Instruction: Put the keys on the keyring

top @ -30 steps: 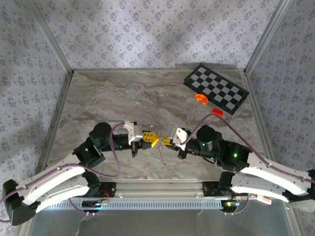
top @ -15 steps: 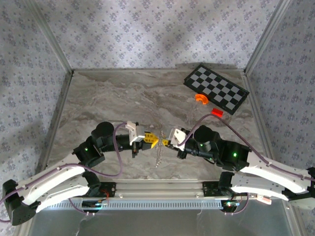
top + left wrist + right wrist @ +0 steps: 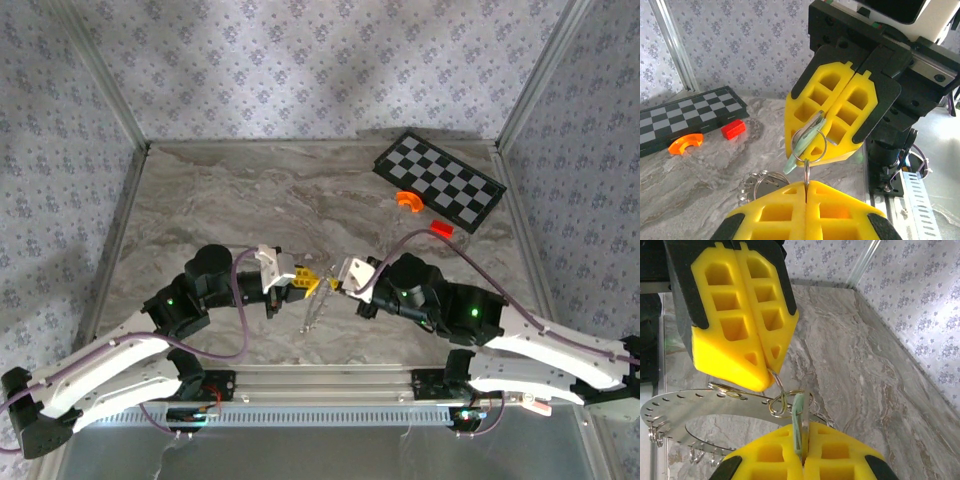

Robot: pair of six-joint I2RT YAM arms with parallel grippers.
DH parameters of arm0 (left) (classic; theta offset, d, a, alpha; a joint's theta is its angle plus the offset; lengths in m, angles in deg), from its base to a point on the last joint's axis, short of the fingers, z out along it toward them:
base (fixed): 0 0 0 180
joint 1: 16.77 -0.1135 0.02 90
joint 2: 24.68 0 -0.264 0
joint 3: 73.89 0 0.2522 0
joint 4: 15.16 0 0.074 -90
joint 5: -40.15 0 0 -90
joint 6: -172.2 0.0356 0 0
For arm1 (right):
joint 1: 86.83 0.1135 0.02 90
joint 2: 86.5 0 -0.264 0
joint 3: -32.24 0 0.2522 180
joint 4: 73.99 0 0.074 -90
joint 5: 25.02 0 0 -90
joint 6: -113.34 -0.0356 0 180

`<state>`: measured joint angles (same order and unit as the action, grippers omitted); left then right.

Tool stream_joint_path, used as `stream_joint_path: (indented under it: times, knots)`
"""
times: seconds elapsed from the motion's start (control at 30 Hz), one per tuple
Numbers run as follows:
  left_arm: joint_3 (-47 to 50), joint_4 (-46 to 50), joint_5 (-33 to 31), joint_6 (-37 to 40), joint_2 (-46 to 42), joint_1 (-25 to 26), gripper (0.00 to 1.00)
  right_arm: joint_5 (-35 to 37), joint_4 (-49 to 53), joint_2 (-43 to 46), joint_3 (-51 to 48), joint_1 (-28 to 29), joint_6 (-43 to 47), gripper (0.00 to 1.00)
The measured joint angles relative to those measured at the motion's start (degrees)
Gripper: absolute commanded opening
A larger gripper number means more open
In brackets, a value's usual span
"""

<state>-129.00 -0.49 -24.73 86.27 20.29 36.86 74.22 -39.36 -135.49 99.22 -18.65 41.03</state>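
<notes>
My left gripper (image 3: 308, 284) and right gripper (image 3: 334, 284) meet tip to tip above the near middle of the table. In the left wrist view my left gripper (image 3: 805, 184) is shut on the edge of the thin wire keyring (image 3: 805, 170). The right gripper (image 3: 815, 150) faces it, shut on a pale greenish key (image 3: 801, 146) whose end lies inside the ring. In the right wrist view my right gripper (image 3: 804, 432) clamps that key (image 3: 799, 415), and the left gripper (image 3: 765, 382) pinches the keyring (image 3: 780, 390). A flat metal ring hangs below.
A flat perforated metal piece (image 3: 675, 407) with small rings hangs under the keyring. A chessboard (image 3: 440, 180), an orange curved piece (image 3: 408, 201) and a red block (image 3: 441, 228) lie at the back right. An aluminium rail (image 3: 330, 380) runs along the near edge.
Both grippers stay shut and have turned slightly. The hanging flat metal ring has swung from straight down to a slant toward the lower left.
</notes>
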Motion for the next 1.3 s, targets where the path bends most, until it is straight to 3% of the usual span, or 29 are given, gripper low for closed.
stream_joint_path:
  times: [0.37, 0.97, 1.3]
  knots:
    - [2.0, -1.6, -6.6, 0.4, 0.0, 0.1, 0.0, 2.2, 0.9, -2.7, 0.9, -1.2, -0.1, 0.0]
    - [5.5, -4.9, -13.7, -0.6, 0.9, 0.0, 0.29, 5.1, 4.2, -4.0, 1.7, -5.2, -3.6, 0.0]
    - [8.7, -5.0, -15.4, -0.7, -1.4, 0.0, 0.33, 4.9, 7.3, -6.1, 3.7, -9.4, -6.7, 0.0]
